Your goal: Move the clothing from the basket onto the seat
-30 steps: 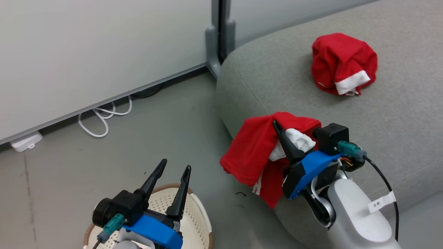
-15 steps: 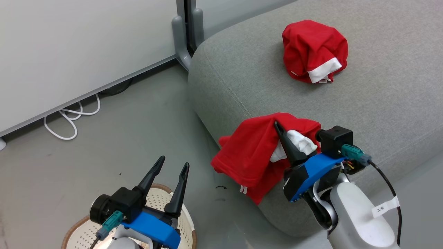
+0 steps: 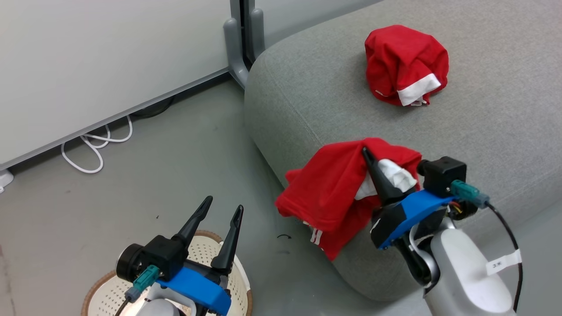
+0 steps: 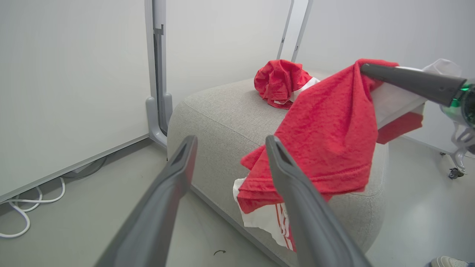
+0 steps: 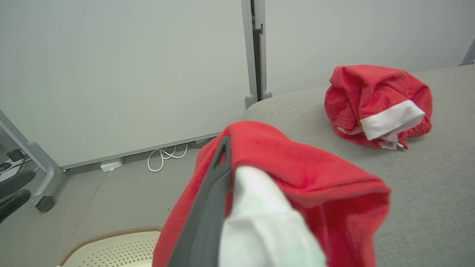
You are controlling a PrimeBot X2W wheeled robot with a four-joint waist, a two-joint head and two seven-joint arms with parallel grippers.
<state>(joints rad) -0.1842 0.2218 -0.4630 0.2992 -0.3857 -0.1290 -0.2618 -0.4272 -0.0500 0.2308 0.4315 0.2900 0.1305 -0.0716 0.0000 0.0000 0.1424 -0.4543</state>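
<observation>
In the head view the left arm sits low at the lower left. The left fingers (image 3: 193, 224) are spread wide with nothing between them, pointing up above the basket (image 3: 204, 254) on the floor. The right arm rises from the lower right, its wrist angled toward the sofa (image 3: 316, 101). The right fingers (image 3: 381, 182) are clenched on a red garment (image 3: 329, 193) that hangs at the sofa's front corner. A bundled garment (image 3: 406, 63) lies well apart, farther back on the cushion.

The left wrist view looks between the parted fingers at that corner, where the hanging cloth's white striped hem is lowest.

In the right wrist view one dark finger presses into red and white fabric. The bundle sits beyond it, and the basket's rim shows below.
</observation>
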